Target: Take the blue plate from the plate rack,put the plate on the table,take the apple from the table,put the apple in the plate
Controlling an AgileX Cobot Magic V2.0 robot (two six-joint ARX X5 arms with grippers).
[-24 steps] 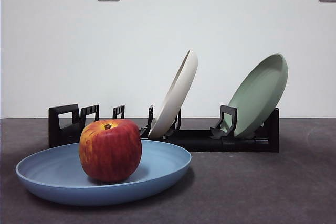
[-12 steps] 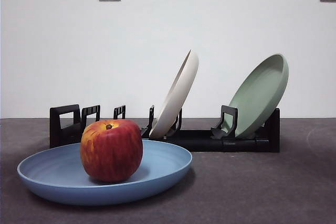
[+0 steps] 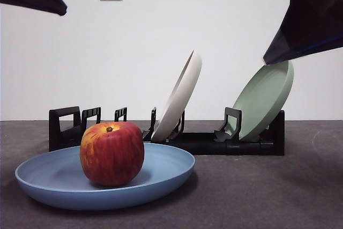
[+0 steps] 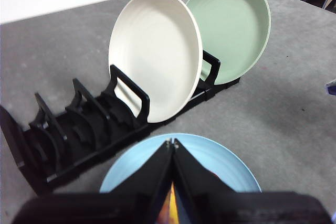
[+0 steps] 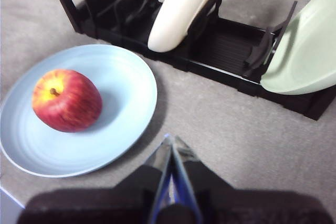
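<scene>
Below left end effector: apple (image 5: 66, 100).

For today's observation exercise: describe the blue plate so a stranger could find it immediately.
Start at the long black plate rack on the dark grey table. The blue plate lies flat in front of it, holding a red apple. Unlike the cream plate and green plate, which stand tilted in the rack, it is light blue.

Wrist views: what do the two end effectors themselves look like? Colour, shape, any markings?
Both are matte black. The left end effector has two long wedge-shaped jaws tapering to a thin, slightly metallic tip, rising from a blocky black base. The right end effector has the same tapered jaws, with a blue strip along their inner edges. No cables, labels or markings show. In the front view the arms appear only as dark shapes in the top corners.
</scene>
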